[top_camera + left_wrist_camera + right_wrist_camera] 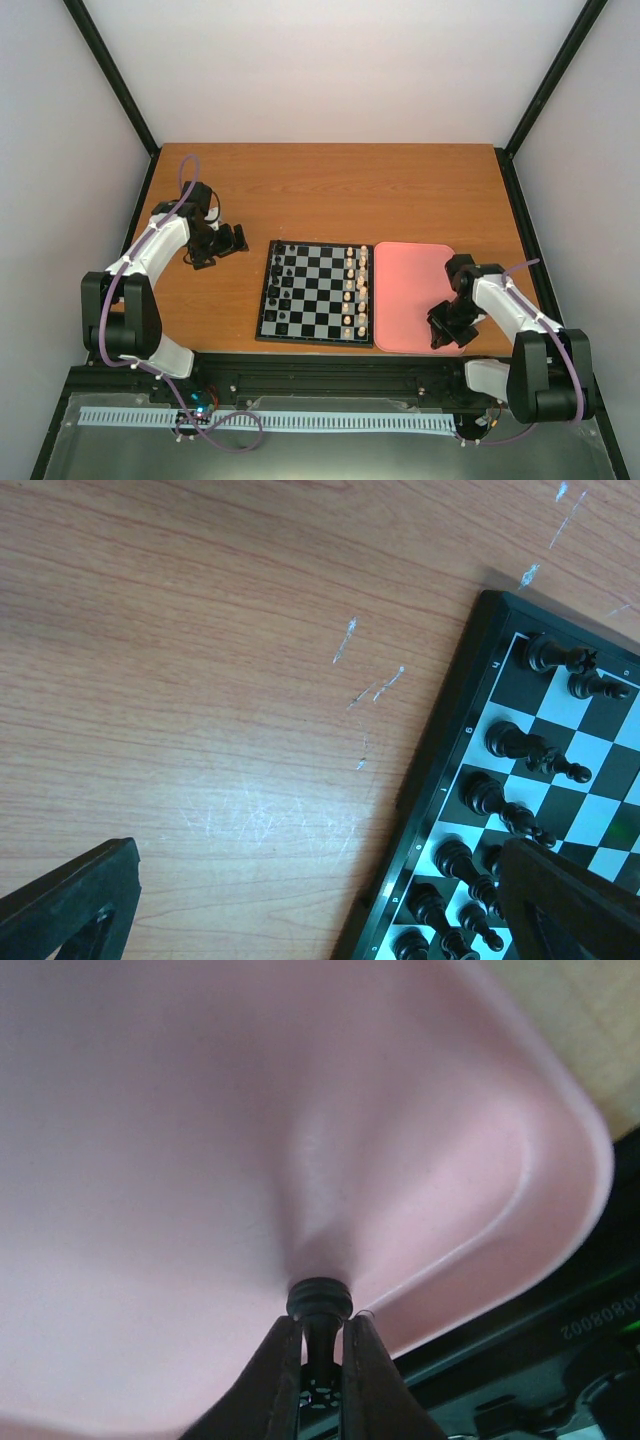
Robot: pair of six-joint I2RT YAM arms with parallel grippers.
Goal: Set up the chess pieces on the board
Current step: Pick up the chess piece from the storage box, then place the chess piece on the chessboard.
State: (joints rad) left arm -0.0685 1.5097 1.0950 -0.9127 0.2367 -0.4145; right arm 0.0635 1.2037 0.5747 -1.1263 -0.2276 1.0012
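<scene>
Right fingers (265, 1380), closed on a black piece (320, 1302) by its narrow stem, presumably to leave the wide round end free for setting down. The piece is at the near corner of the pink tray (180, 1160), off the board (315, 292). Left fingers (70, 900), spread wide and empty over the surface (200, 630) beside the board's black pieces (510, 742), probably idle. Which piece is held, and whether it touches the tray, cannot be made out.
</scene>
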